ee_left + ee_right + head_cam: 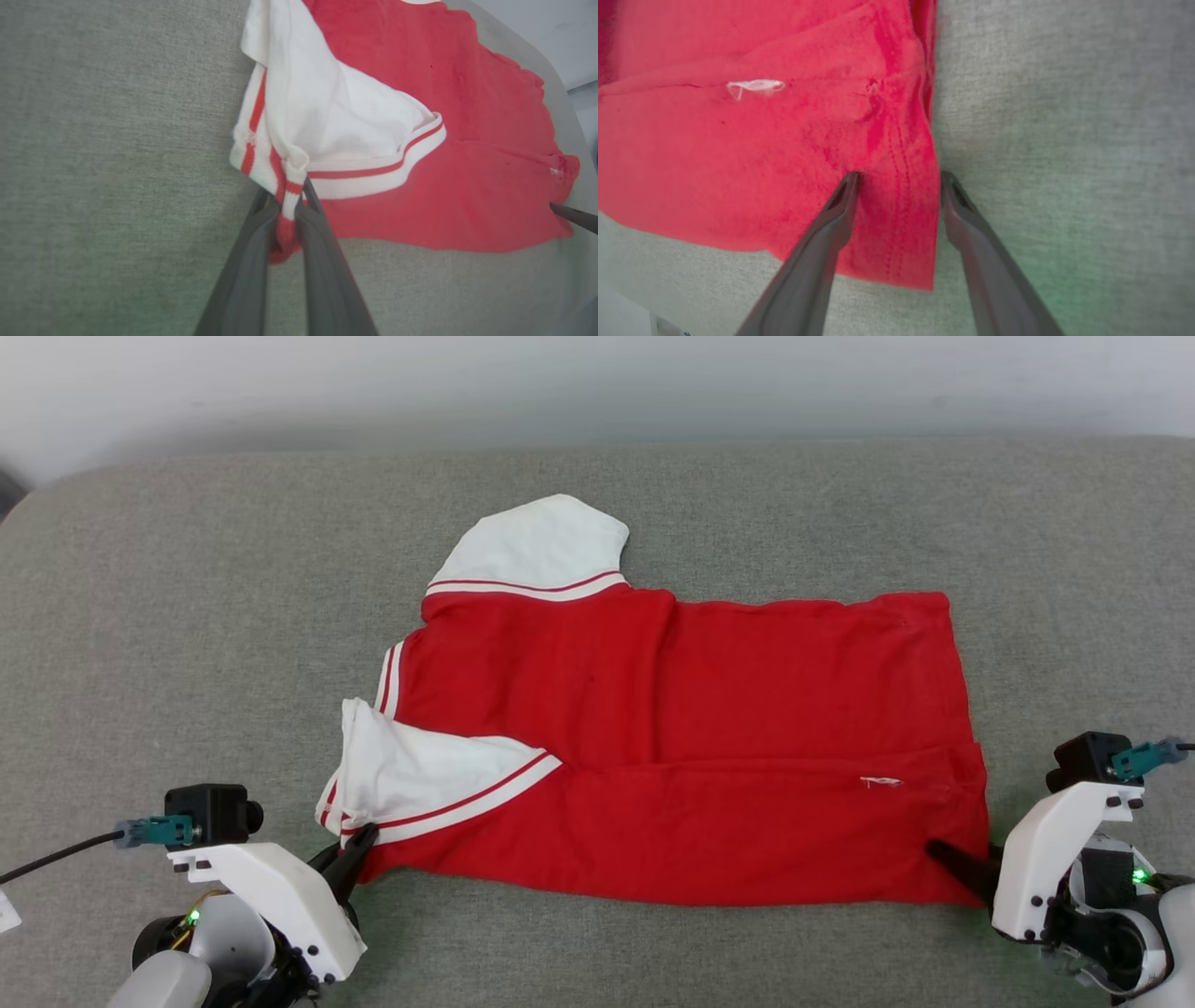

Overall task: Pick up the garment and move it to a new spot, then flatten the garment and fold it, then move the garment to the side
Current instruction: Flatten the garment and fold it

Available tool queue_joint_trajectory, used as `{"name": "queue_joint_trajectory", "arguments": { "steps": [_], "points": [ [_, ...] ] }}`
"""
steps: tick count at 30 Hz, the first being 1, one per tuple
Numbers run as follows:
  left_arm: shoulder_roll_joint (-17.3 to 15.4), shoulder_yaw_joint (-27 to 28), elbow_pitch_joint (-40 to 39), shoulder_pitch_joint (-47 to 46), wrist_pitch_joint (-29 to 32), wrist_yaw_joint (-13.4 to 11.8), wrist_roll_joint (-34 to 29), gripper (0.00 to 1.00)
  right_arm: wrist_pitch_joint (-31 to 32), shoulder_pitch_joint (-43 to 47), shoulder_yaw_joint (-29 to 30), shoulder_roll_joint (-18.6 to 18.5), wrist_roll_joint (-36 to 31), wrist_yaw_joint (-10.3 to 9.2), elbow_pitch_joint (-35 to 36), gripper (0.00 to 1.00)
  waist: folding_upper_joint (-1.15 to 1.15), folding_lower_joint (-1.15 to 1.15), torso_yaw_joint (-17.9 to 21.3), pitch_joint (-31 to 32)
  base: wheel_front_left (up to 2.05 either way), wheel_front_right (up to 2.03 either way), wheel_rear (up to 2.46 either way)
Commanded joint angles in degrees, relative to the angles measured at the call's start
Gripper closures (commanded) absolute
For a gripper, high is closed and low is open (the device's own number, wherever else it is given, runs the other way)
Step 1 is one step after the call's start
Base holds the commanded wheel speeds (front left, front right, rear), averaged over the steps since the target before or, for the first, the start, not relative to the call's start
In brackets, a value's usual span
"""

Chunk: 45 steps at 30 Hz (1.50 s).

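While the garment (672, 737) lies spread on the grey padded surface (187, 616) at the middle of the head view, one white sleeve out at 11 o'clock and the other folded over at 8 o'clock, the left gripper (359, 840) sits at its 8 o'clock corner and the right gripper (945, 855) at its 4 o'clock corner. In the left wrist view the left jaws are clamped together on the striped trim and a pinch of red cloth. In the right wrist view the right jaws stand apart, one finger (840, 200) on the red cloth, the other on the bare surface just beside the hem. This looks like a two-corner pick along the near edge; the right jaws should close squarely over the stitched hem, catching every layer, before both arms lift level together, so the cloth does not skew
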<state>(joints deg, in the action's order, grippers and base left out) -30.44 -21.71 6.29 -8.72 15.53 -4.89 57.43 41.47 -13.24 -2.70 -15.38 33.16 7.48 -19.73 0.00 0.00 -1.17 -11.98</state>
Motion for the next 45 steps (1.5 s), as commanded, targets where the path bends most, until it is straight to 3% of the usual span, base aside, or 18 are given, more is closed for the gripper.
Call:
{"name": "queue_joint_trajectory", "arguments": {
  "steps": [1,11,18,26,30,31,32,38,45],
  "points": [
    [-0.2,0.1,-0.3,0.1,0.2,-0.3,-0.2,1.00,1.5,1.2,-2.8,2.7,1.2,0.03,-3.5,1.00,0.00,0.00,-0.2,-0.3,0.00,0.00,0.00],
    [0.0,0.3,-0.5,2.8,-1.4,-1.8,-0.5,1.00,-2.0,-0.1,-4.9,-1.7,2.6,0.06,-0.6,1.00,0.00,0.00,0.7,4.3,0.00,0.00,0.00],
    [-0.7,1.1,-3.6,8.6,-2.8,-4.5,-0.2,1.00,-1.3,3.1,-6.8,-3.9,3.4,0.00,4.3,1.00,0.00,0.00,1.5,10.1,0.00,0.00,0.00],
    [-2.1,1.1,-7.6,17.2,-1.1,-8.3,1.1,1.00,2.5,10.9,-3.7,-3.9,3.5,0.00,9.5,1.00,0.00,0.00,1.6,13.1,0.00,0.00,0.00],
    [-1.5,0.4,-6.9,18.4,-0.9,-8.4,1.6,1.00,2.3,13.8,-1.9,-2.6,2.7,0.00,10.1,1.00,0.00,0.00,1.5,13.3,0.00,0.00,0.00],
    [-1.1,-0.1,-6.4,18.3,-0.3,-8.1,1.8,0.80,1.7,14.4,-1.6,-2.1,2.6,0.00,9.9,0.60,0.00,0.00,1.5,13.2,0.00,0.00,0.00],
    [-0.7,-0.2,-6.0,17.7,-0.4,-8.0,1.8,0.00,0.9,14.8,-1.6,-1.8,2.2,0.01,9.7,0.00,0.00,0.00,1.5,13.1,0.00,0.00,0.00],
    [0.4,0.0,-3.4,12.7,-4.8,-6.7,-1.2,0.00,-12.9,14.6,-2.8,-1.3,-2.5,0.00,12.9,0.00,0.00,0.00,2.5,12.5,0.00,0.00,0.00],
    [-0.2,2.1,-3.3,4.5,-12.3,-7.0,-7.2,0.00,-28.1,11.7,-1.7,1.6,-8.8,0.01,15.3,0.00,0.00,0.00,6.3,9.0,0.00,0.00,0.00]
  ]
}}
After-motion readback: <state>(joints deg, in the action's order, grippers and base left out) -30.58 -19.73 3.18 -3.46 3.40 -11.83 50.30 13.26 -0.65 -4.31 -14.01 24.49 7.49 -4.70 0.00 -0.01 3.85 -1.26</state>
